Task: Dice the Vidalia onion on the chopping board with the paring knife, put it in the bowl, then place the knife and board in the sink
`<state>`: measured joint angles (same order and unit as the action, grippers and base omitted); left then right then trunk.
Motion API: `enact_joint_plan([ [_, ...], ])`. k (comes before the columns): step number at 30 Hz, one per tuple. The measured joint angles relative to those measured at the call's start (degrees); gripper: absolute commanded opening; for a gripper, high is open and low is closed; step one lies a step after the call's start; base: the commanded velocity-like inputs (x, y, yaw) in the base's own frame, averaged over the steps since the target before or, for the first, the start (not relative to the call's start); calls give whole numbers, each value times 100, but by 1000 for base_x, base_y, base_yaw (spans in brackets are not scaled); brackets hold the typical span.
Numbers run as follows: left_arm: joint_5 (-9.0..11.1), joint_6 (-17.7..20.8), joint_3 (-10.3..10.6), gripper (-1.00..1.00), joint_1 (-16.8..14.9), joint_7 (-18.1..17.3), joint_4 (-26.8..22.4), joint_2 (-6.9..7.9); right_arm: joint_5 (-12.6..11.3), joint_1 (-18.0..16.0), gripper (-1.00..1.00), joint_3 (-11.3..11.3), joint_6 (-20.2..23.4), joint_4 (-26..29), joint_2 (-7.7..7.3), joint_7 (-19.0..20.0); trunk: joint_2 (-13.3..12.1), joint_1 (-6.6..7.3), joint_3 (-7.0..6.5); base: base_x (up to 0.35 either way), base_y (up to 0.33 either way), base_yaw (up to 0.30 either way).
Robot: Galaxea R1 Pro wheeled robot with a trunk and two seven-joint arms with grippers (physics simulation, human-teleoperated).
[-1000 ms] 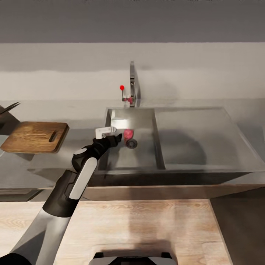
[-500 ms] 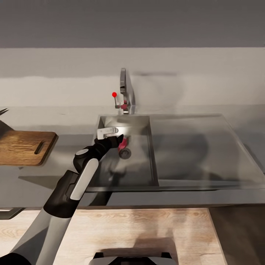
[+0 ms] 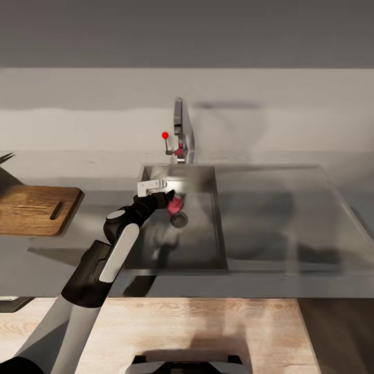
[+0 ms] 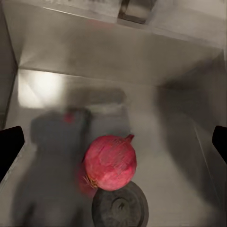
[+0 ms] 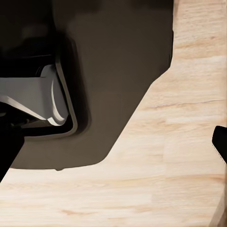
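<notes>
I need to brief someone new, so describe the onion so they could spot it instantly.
Find the steel sink under the chrome tap. In its basin, touching the round drain, sits the onion: a reddish-pink ball, the one colourful thing among grey metal.

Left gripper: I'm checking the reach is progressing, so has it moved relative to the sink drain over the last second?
Yes. The left gripper has closed in on the drain and now hangs over the onion.

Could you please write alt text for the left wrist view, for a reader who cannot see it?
A reddish-pink onion lies on the floor of the steel sink, resting against the edge of the round dark drain. The left gripper is open, its dark fingertips at both edges of the picture, well apart from the onion.
</notes>
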<state>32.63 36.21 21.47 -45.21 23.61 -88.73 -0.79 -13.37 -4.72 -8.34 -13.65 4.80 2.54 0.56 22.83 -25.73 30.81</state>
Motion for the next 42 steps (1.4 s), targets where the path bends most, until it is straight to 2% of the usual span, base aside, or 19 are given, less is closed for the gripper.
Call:
enact_joint_plan([
  [6,0,-3,3,100,-1,0,1,0,-4,0,100,0,0,-7,-13,-1,0,-1,14,200,0,45],
  [25,0,1,28,100,-1,0,3,0,-6,1,100,-6,0,-8,-10,4,0,-2,15,34,-40,1],
  [34,0,1,121,100,-1,0,7,-1,-8,1,100,-9,1,-8,-8,6,0,-2,15,2,-3,0],
  [36,0,1,163,100,-1,0,24,2,-8,1,100,-9,1,-8,-4,3,0,-2,15,0,0,0],
  [38,3,-2,297,100,0,0,59,6,-8,1,100,-9,1,-8,0,4,0,-2,15,0,0,0],
  [42,0,0,351,100,0,0,86,11,-9,1,100,-9,1,-8,1,3,0,-2,15,0,0,0],
])
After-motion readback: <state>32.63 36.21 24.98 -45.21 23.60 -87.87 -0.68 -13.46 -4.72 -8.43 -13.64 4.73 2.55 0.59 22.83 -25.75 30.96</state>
